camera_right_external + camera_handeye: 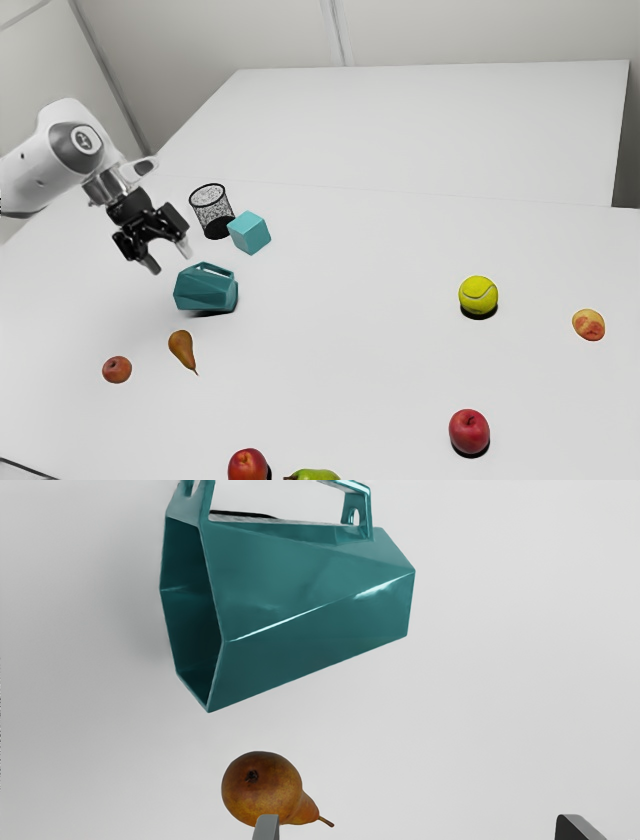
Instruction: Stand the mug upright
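My gripper (168,260) hangs above the table at the exterior view's left, open and with nothing held. The teal faceted mug (205,289) lies on its side on the table, just beyond the fingers toward the exterior view's right. In the wrist view the mug (310,595) has its dark mouth facing one side, its narrower base the other, and its handle on the side away from the fingertips. Between the two wide-apart tips of the gripper (417,827) there is bare table.
A brown pear (182,347) (262,787) lies near the mug. Behind the mug are a teal cube (249,233) and a black mesh cup (212,212). A small reddish fruit (117,370), red apple (469,431) and tennis ball (478,295) sit farther off.
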Motion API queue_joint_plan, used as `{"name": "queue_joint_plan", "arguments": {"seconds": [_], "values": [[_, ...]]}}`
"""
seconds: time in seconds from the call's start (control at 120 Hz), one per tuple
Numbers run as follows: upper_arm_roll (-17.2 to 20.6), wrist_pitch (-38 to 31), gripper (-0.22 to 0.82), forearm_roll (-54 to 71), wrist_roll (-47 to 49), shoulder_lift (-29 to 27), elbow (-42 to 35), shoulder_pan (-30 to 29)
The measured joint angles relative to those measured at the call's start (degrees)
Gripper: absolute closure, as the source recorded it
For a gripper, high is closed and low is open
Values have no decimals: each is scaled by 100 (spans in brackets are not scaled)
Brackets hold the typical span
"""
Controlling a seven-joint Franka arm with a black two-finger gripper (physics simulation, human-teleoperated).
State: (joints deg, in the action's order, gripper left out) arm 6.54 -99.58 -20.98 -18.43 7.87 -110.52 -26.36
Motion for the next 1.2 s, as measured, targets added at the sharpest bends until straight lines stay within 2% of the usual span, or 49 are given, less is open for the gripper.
{"name": "queue_joint_plan", "arguments": {"seconds": [0.458, 0.625, 0.867, 1.1, 1.2], "values": [[0, -484, 0, -687, -2449, 1191, 689, -374], [-11, -544, 0, -777, -3017, 1336, 912, -531], [-13, -450, 0, -937, -3433, 1580, 871, -633], [20, -60, 0, -1258, -3392, 1400, 432, -651], [30, 45, 11, -1370, -3354, 1414, 410, -656]]}}
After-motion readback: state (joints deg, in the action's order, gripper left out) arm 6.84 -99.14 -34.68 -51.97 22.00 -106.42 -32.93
